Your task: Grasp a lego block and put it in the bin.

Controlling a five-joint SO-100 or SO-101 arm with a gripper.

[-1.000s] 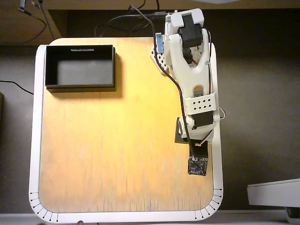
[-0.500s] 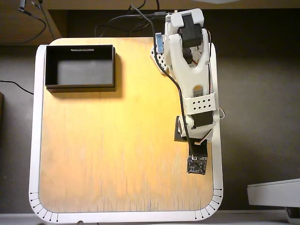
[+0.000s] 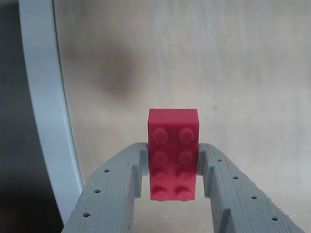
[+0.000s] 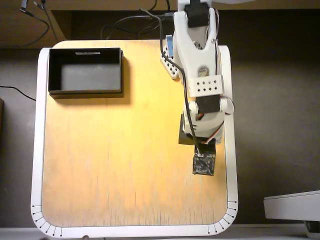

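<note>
Overhead view: bin (image 4: pixel 50 75) empty; gripper (image 3: pixel 173 167) clamped on the lego block (image 3: pixel 173 153).

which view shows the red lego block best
The wrist view: the lego block fills the middle of the picture, studs facing the camera, sitting between the two grey fingers of the gripper. The overhead view shows none of it; the arm covers that spot on the table.
</note>
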